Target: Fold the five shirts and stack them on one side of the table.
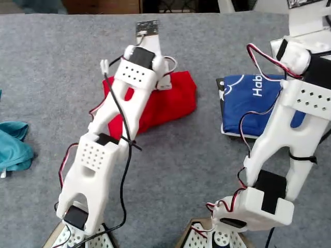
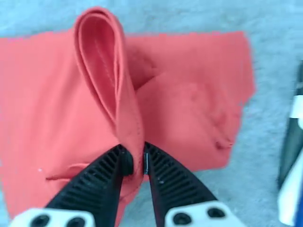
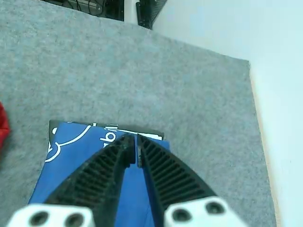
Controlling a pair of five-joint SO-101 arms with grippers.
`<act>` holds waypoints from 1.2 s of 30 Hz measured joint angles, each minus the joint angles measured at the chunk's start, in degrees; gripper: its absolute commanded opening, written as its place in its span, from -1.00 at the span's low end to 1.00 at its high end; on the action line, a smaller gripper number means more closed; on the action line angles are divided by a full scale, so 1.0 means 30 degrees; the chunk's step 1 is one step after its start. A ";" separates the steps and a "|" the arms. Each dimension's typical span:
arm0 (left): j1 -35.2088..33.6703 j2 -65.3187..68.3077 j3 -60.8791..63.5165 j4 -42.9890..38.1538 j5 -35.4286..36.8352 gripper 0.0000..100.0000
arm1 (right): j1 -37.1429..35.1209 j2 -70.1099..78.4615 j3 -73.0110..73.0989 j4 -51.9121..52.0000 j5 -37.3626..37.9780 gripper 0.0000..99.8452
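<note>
- Left wrist view: the left pincer [image 2: 136,161] is clamped on a raised fold of the red shirt [image 2: 189,104] (mid-worktop).
- The right pincer [image 3: 134,146], fingers together on nothing, hangs over the folded blue shirt [image 3: 71,163] on the worktop's [image 3: 142,71] right side.

Table [image 1: 51,67] carries three items; bunched shirt [image 1: 13,147] at left edge; middle shirt [image 1: 170,101] at centre, its raised fold pinched in left gripper [image 2: 135,161]; folded stack [image 1: 243,108] to the right, apart, under right gripper [image 3: 132,144].

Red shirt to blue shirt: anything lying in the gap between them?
Nothing. In the high view the strip between the red shirt and the blue shirt is bare grey table cover.
</note>
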 measured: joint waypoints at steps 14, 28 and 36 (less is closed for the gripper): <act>0.1612 0.3136 -0.5187 -0.0967 0.0117 -0.94 | 0.0000 0.0000 0.0000 -0.0059 0.0000 -0.97; 0.2491 0.3516 -0.6242 -0.2081 0.0176 -0.65 | 0.0000 0.0000 0.0000 -0.0059 0.0000 -0.97; 0.1319 0.3546 -0.6945 -0.1875 0.0879 -0.67 | 0.0000 0.0000 0.0000 -0.0059 0.0000 -0.97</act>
